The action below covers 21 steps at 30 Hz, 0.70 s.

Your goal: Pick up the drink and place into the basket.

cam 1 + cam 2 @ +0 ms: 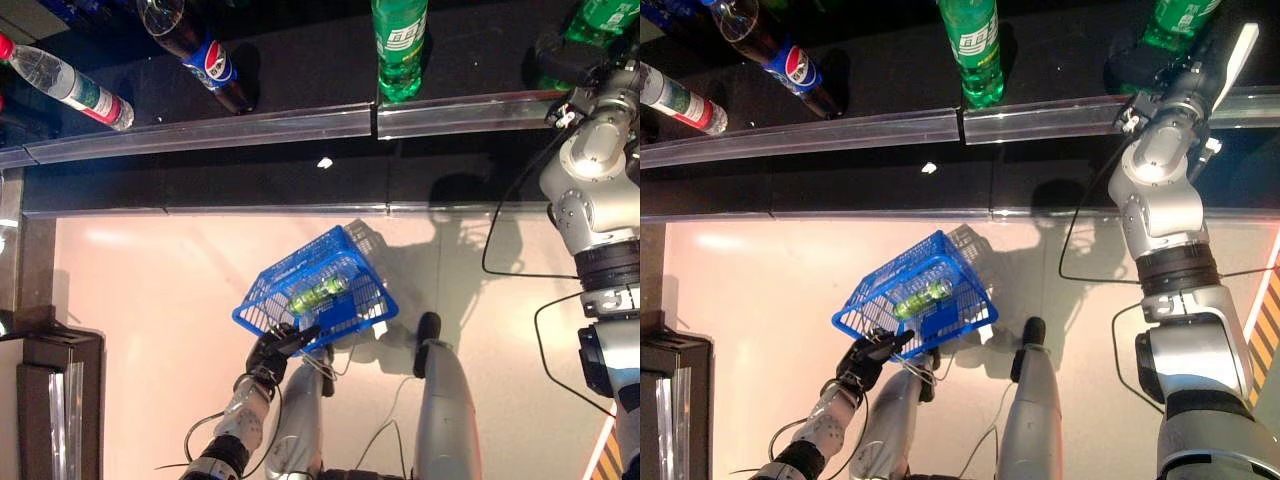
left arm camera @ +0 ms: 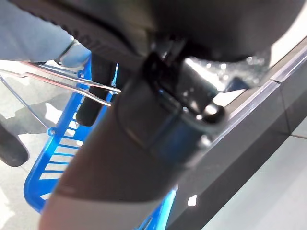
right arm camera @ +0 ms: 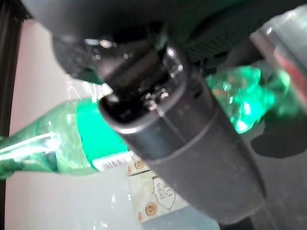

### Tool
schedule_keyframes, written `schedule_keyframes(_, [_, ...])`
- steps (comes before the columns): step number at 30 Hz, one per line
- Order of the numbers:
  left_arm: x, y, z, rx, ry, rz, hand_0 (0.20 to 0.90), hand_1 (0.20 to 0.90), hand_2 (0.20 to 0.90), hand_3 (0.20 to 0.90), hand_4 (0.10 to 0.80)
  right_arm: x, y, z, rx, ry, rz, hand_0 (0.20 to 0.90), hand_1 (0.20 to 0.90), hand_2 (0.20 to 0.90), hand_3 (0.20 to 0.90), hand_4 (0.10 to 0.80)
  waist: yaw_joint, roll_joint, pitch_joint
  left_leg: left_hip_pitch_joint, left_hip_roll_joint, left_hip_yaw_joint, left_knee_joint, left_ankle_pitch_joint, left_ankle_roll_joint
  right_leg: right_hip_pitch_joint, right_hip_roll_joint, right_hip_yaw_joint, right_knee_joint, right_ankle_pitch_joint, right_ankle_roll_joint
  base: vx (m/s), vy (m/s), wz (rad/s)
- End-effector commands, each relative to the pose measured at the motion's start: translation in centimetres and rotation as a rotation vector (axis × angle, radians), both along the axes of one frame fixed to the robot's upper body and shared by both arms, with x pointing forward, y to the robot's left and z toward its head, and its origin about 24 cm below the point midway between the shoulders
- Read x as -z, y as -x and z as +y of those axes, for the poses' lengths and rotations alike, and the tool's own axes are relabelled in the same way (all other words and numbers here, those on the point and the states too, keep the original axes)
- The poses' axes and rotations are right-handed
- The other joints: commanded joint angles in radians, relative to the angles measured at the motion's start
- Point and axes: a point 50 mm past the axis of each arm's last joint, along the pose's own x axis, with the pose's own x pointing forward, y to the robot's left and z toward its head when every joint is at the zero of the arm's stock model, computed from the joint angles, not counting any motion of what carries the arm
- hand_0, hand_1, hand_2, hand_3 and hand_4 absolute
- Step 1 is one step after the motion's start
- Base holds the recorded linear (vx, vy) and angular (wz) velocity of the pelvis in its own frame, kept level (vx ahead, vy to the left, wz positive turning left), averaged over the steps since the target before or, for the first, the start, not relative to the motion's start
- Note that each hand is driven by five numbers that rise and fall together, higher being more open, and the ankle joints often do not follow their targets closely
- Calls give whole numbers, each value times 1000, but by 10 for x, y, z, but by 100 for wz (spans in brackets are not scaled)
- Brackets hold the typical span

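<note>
Blue basket (image 1: 318,292), one green bottle (image 1: 320,292) already inside, is held by left hand (image 1: 272,352); right hand (image 1: 1160,60) fingers open at another green bottle (image 1: 1180,22) on shelf (image 1: 890,125).

Carrier: dark shelf (image 1: 300,70) edged by a clear rail (image 1: 200,130) | On it: clear water bottle (image 1: 70,85) standing at the left; cola bottle (image 1: 205,55) upright beside it; green bottle (image 1: 400,45) upright near the middle; second green bottle (image 1: 1180,20) at the right, partly hidden | Below: pale floor (image 1: 140,290).
</note>
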Motion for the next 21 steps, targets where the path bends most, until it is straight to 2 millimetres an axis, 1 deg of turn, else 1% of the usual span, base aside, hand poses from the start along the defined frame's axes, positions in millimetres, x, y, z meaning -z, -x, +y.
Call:
schedule_keyframes(1, [20, 46, 61, -65, -161, 145, 300, 300, 300, 200, 100, -88, 31, 4, -25, 104, -311, 900, 900, 900, 900, 800, 18, -20, 18, -33, -38, -39, 76, 42, 64, 60, 1, -47, -136, 65, -1, 0, 0, 0])
schedule_keyframes(2, [20, 46, 62, -70, -160, 143, 300, 300, 300, 200, 100, -91, 31, 0, -11, 101, -308, 900, 900, 900, 900, 800, 22, -18, 18, -37, -40, -40, 74, 40, 64, 55, -2, -50, -134, 65, 0, 0, 0, 0])
schedule_keyframes(6, [18, 44, 65, -81, -157, 133, 300, 300, 300, 200, 100, -97, 31, -7, 29, 81, -312, 900, 900, 900, 900, 800, 30, -19, 18, -40, -41, -41, 64, 45, 63, 50, -2, -54, -139, 68, 1, -14, -32, 6])
schedule_keyframes(7, [17, 45, 68, -89, -157, 131, 300, 300, 300, 200, 100, -98, 31, -13, 54, 68, -310, 900, 900, 900, 900, 800, 32, -20, 18, -44, -41, -43, 63, 45, 62, 46, 0, -56, -140, 70, 2, -16, -42, 3])
schedule_keyframes(11, [17, 47, 72, -95, -159, 130, 300, 300, 300, 200, 100, -98, 30, -28, 75, 29, -290, 900, 900, 900, 900, 800, 40, -22, 18, -53, -41, -44, 59, 47, 61, 42, 3, -65, -147, 71, -1, -13, -16, 1])
schedule_keyframes(13, [17, 50, 74, -96, -158, 124, 300, 300, 300, 200, 100, -100, 30, -35, 84, 22, -285, 740, 740, 740, 713, 613, 46, -21, 18, -55, -40, -44, 58, 49, 61, 42, 2, -70, -151, 72, -2, -32, -18, 1])
schedule_keyframes(14, [17, 51, 75, -95, -157, 120, 300, 300, 300, 200, 100, -102, 30, -38, 87, 17, -286, 408, 408, 408, 326, 226, 49, -19, 18, -56, -39, -44, 57, 50, 60, 43, 1, -72, -153, 73, -2, -33, -19, 0])
schedule_keyframes(15, [17, 51, 75, -93, -158, 116, 300, 300, 300, 200, 100, -103, 30, -40, 85, 25, -286, 300, 300, 300, 200, 100, 51, -19, 18, -55, -39, -45, 57, 50, 59, 44, 0, -75, -155, 73, -3, 0, 0, 0])
schedule_keyframes(17, [16, 51, 75, -88, -161, 112, 300, 300, 300, 200, 100, -105, 31, -41, 83, 38, -281, 300, 300, 300, 200, 100, 53, -18, 18, -54, -39, -45, 57, 49, 58, 45, -1, -78, -155, 74, -3, -19, -6, 0])
schedule_keyframes(21, [13, 48, 75, -79, -161, 98, 300, 300, 300, 200, 100, -116, 33, -39, 72, 79, -291, 300, 300, 300, 200, 100, 57, -16, 18, -54, -41, -42, 56, 47, 58, 42, -8, -84, -154, 73, -2, -44, 5, 2])
